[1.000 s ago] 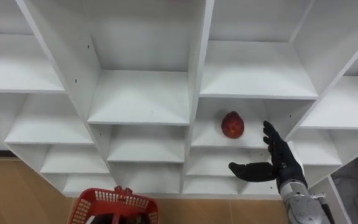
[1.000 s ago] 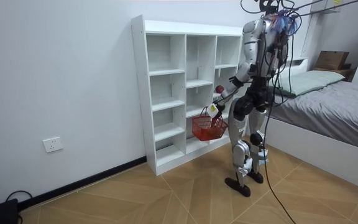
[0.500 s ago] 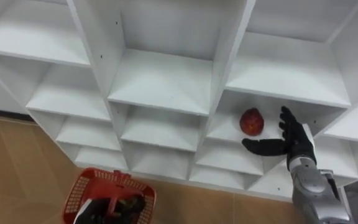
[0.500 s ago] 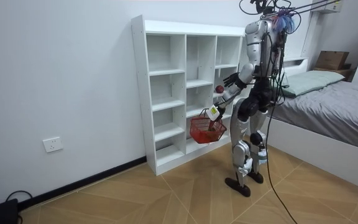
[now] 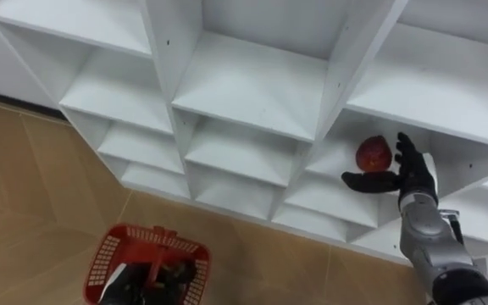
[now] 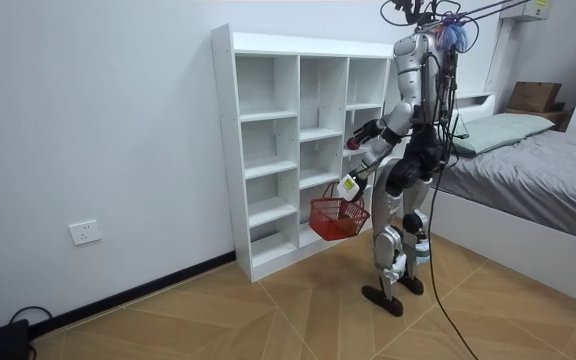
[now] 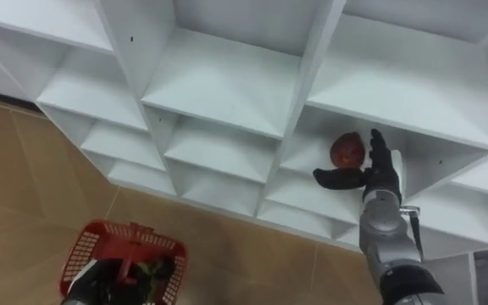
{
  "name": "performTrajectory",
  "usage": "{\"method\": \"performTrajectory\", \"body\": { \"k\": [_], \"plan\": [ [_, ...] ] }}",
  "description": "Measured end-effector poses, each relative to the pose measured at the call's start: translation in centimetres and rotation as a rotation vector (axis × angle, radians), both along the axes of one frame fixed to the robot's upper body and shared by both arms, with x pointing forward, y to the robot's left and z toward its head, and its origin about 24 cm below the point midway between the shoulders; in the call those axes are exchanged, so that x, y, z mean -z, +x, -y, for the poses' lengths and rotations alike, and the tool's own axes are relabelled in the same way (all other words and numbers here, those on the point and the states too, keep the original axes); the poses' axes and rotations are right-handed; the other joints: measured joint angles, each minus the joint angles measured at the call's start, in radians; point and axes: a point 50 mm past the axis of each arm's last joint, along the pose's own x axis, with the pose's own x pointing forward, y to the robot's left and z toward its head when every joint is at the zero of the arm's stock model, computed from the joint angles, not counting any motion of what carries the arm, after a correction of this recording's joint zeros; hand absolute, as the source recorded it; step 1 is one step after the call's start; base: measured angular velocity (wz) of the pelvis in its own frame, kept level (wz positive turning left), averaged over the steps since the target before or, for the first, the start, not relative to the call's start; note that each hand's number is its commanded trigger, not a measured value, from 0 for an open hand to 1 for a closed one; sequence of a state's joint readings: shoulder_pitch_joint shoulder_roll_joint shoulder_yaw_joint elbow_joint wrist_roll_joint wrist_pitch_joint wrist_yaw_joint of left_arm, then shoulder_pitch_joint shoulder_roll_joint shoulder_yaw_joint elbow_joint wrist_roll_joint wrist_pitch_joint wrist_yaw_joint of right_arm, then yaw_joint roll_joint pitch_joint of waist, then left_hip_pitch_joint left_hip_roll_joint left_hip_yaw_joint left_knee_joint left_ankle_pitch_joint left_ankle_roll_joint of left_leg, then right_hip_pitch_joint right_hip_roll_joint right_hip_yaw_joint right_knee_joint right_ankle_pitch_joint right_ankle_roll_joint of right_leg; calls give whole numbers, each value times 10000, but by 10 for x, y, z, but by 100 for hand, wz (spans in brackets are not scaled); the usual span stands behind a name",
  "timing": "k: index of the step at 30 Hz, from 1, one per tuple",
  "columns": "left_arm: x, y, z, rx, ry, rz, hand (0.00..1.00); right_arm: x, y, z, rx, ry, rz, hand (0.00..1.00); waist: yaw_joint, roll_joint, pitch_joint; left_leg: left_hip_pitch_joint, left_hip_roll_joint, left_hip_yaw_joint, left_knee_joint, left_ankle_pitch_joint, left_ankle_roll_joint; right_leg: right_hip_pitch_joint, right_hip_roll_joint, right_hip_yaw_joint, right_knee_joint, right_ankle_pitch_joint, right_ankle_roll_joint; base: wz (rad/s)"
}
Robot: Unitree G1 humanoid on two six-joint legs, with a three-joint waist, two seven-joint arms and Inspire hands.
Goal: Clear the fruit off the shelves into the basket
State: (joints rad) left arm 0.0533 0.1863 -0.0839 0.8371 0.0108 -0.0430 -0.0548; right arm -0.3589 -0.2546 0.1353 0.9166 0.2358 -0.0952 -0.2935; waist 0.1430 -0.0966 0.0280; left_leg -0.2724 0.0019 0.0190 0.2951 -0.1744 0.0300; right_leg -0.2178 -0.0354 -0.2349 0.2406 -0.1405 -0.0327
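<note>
A red fruit (image 5: 374, 154) lies on a middle shelf in the right column of the white closet (image 6: 268, 150). My right hand (image 5: 413, 174) is open inside that compartment. Its straight fingers stand just right of the fruit and the thumb reaches across in front of it. Whether they touch is unclear. My left hand (image 5: 163, 278) hangs low at the bottom left, shut on the handle of a red mesh basket (image 5: 108, 254). Something dark lies in the basket. In the room view I stand facing the closet's right side, with the basket (image 6: 333, 218) at thigh height.
The closet's other compartments (image 5: 244, 85) are bare white shelves. Wooden floor (image 5: 32, 195) lies below and to my left. In the room view a bed (image 6: 538, 170) stands close behind me and a wall socket (image 6: 85, 232) is on the left.
My right hand has moved in from below right of the fruit to right beside it. The basket has dropped a little. My head has turned, so the whole eye view has shifted.
</note>
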Motion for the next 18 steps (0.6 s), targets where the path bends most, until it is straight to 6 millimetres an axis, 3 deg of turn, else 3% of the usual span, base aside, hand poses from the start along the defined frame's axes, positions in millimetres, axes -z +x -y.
{"method": "performTrajectory", "body": {
  "k": [8,12,18],
  "plan": [
    [-8,23,3,410,132,436,100,-23,22,10,240,-432,595,0,-49,22,62,-777,14,8,244,12,12,-747,-23,-40,185,15,-24,0],
    [-14,40,12,1026,253,805,100,-36,31,14,272,-637,1098,0,-47,114,153,-887,7,28,295,13,16,-815,-46,-109,187,16,-25,4],
    [-20,51,18,1309,259,1179,100,-39,32,15,288,-703,1279,0,-36,178,199,-938,19,52,282,14,16,-955,-43,-41,261,16,-25,-3]
  ]
}}
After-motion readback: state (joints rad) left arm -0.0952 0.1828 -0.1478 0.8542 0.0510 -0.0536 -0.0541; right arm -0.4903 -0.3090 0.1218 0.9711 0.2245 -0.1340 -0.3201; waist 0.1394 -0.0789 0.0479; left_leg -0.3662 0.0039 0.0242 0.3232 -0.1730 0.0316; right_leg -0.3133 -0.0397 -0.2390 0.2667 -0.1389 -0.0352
